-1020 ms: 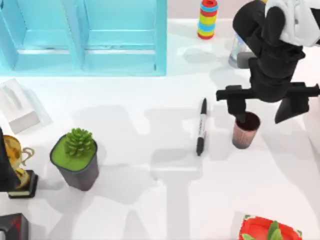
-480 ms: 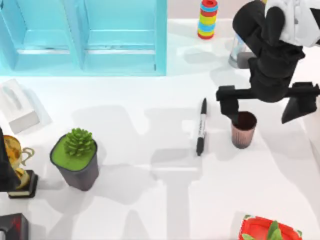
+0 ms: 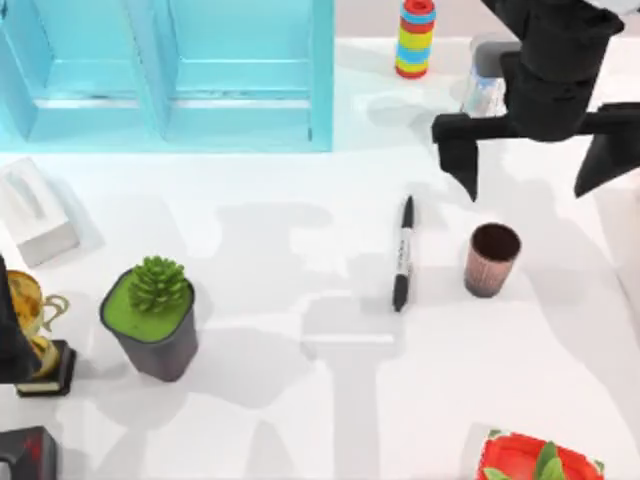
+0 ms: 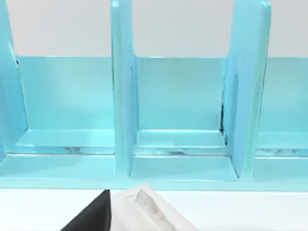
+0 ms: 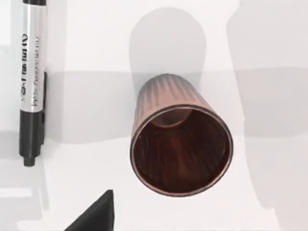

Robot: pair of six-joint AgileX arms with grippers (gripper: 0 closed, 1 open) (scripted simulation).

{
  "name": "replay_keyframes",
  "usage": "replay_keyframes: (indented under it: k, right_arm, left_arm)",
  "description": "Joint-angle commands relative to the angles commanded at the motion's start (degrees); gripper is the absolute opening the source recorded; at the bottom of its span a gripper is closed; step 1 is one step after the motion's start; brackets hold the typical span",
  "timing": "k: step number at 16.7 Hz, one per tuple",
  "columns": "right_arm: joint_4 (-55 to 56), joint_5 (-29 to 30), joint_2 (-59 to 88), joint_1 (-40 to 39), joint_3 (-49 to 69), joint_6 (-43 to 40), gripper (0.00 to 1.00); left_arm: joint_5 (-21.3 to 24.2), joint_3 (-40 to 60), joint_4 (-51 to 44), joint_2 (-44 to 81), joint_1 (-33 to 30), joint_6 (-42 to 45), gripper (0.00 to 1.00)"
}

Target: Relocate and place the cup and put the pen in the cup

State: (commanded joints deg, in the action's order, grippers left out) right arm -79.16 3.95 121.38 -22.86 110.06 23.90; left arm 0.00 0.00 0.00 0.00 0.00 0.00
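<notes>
At the far left edge of the table (image 3: 300,400) in the top view, a golden trophy (image 3: 30,320) is seen, partly covered by the dark body of the left arm (image 3: 10,330), which is parked there. Whether the left gripper's jaws are open or closed cannot be told. In the left wrist view, a light blue shelf unit (image 4: 183,144) is faced, with a white tissue box (image 4: 149,214) just below it. In the top view the tissue box (image 3: 35,215) lies near the left edge, in front of the shelf unit (image 3: 170,75). A dark grey plant pot (image 3: 152,315) holding a green succulent stands to the right of the trophy.

Right of centre, the pen (image 3: 402,252) is found lying flat on the table, its length running away from the viewer. In the right wrist view, the pen (image 5: 32,82) shows its white label band and lies beside the cup (image 5: 180,137), apart from it. The cup (image 3: 491,258) stands upright just to the right of the pen, free of any contact, its dark inside visible.

The right gripper (image 3: 538,150) is positioned above and behind the cup, jaws spread wide, with nothing held. A stack of coloured rings (image 3: 415,38) stands at the rear. A red item (image 3: 540,460) lies at the front right edge.
</notes>
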Motion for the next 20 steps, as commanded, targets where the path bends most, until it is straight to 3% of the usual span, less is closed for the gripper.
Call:
replay_keyframes:
  k: [7, 14, 20]
  right_arm:
    - [-19.69, 0.00, 1.32, 0.41, 22.16, -0.28, 1.00]
    - [-20.78, 0.13, 1.99, -0.13, 23.99, 0.36, 1.00]
    - [-23.41, 1.79, 18.46, -5.54, 38.86, 9.76, 1.00]
  left_arm:
    - [0.00, 0.00, 0.00, 0.00, 0.00, 0.00, 1.00]
    - [0.00, 0.00, 0.00, 0.00, 0.00, 0.00, 1.00]
    - [0.00, 0.00, 0.00, 0.00, 0.00, 0.00, 1.00]
